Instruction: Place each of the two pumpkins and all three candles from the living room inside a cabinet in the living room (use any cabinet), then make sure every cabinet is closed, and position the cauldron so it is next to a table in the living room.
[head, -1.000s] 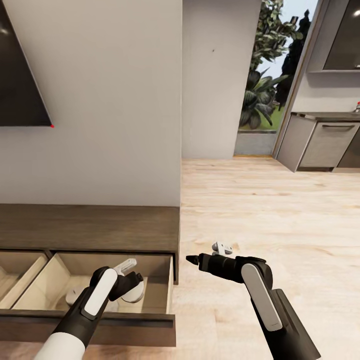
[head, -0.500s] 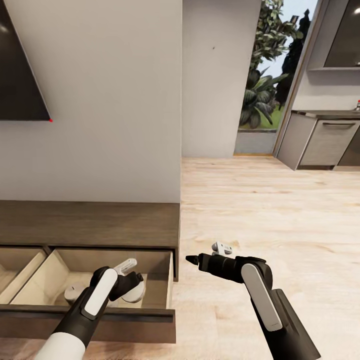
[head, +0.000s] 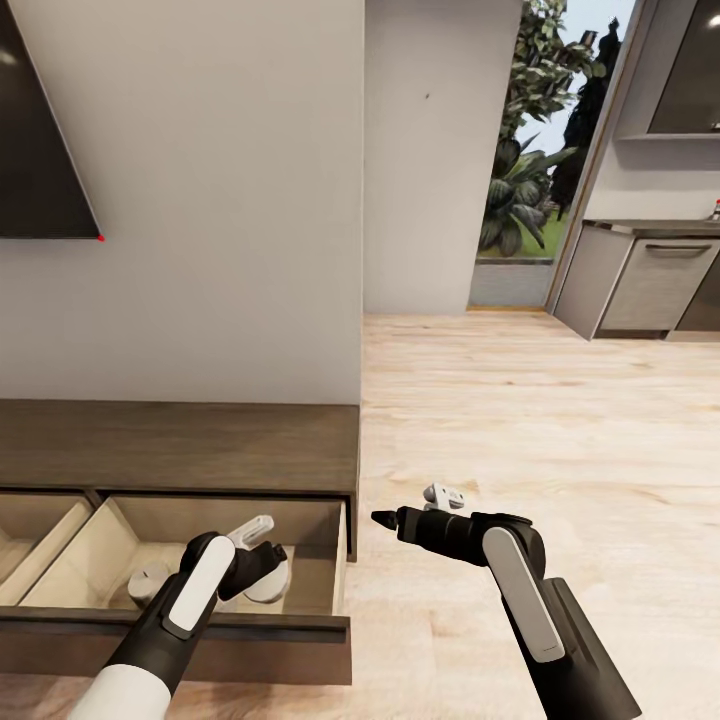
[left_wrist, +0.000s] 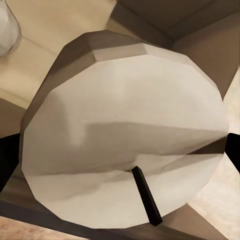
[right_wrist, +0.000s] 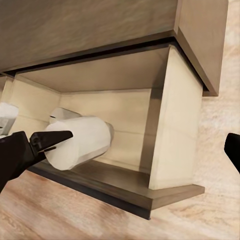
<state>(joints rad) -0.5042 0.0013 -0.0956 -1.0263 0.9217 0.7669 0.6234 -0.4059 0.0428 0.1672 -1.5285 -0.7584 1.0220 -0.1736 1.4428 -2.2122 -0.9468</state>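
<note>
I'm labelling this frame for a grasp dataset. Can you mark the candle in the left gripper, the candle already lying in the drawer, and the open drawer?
held candle (left_wrist: 125, 145), left wrist view, flat wick end.
loose candle (head: 148, 580), head view, top face.
open drawer (head: 240, 630), head view, dark front panel.

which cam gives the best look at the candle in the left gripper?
Left wrist view: the candle appears close up, wick end toward the camera, between dark fingertips. The right wrist view shows it side-on over the open drawer. In the head view the left gripper mostly hides it.
</note>
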